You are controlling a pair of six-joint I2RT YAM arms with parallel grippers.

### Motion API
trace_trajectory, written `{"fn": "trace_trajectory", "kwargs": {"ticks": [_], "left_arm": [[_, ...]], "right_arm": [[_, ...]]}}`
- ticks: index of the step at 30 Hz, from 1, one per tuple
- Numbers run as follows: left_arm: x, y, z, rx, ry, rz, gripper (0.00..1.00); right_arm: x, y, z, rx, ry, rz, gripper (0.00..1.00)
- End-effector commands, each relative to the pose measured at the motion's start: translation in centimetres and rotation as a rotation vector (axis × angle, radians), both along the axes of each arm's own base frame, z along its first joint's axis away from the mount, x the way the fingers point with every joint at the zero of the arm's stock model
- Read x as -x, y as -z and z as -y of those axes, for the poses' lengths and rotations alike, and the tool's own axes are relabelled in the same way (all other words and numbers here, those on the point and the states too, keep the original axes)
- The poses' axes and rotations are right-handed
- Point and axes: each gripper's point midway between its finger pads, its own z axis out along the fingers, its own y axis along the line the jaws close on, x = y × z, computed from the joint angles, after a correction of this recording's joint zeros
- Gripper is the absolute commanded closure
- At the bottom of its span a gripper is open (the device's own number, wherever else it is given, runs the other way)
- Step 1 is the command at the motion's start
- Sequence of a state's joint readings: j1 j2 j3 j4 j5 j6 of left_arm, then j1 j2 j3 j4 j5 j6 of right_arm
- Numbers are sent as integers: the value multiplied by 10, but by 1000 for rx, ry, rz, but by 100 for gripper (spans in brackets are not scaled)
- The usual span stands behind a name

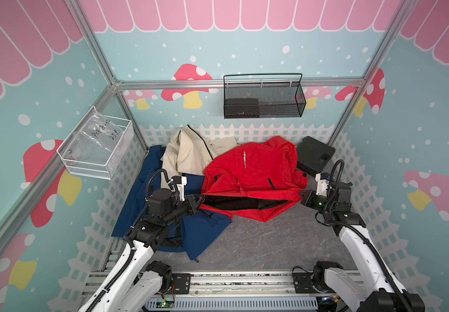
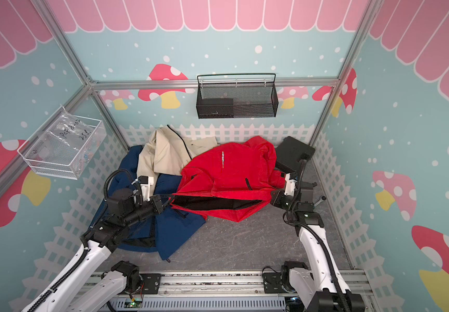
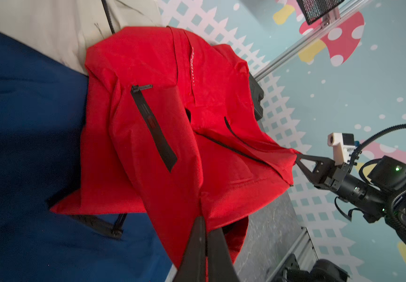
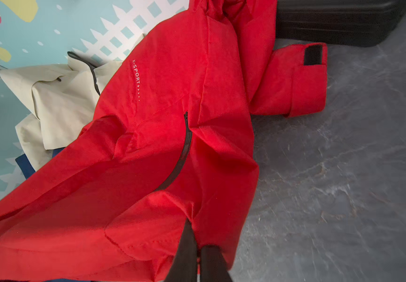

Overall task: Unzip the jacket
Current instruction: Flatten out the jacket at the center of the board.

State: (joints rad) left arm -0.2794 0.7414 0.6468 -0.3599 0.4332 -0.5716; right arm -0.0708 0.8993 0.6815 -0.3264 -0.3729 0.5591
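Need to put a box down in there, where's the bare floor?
Bare floor lies between the red jacket, the blue jacket, the right arm and the front rail. Back and left are crowded: beige jacket, blue jacket, black case.

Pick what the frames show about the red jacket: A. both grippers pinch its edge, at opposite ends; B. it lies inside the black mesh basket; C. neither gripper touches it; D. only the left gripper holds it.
A: in a top view the left gripper and the right gripper are each shut on the red jacket, at opposite ends of its open edge.
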Motion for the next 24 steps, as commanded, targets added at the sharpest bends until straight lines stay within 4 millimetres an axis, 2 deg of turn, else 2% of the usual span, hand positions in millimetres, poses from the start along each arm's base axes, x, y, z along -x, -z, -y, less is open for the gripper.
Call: {"fn": "trace_trajectory", "kwargs": {"ticks": [1,3,7,9,14,17,24], "left_arm": [[28,13,-6,-60,32,-75,100],[42,21,0,-45,72,-107,100],[63,32,24,-79,173,-105,98],[66,40,32,-119,192,-123,98],[57,54,33,-151,147,-198,97],[56,57,32,-153,136,-212,97],[62,89,16,-206,39,-372,98]], "right_arm": [[16,-1,28,78,144,-73,96],[23,-2,27,84,139,-101,82],[29,-22,17,69,82,-43,39],[32,-25,11,56,46,-30,29],[39,17,-5,1,-38,-156,26],[40,36,1,27,-17,-211,30],[22,65,7,59,-24,-283,30]]}}
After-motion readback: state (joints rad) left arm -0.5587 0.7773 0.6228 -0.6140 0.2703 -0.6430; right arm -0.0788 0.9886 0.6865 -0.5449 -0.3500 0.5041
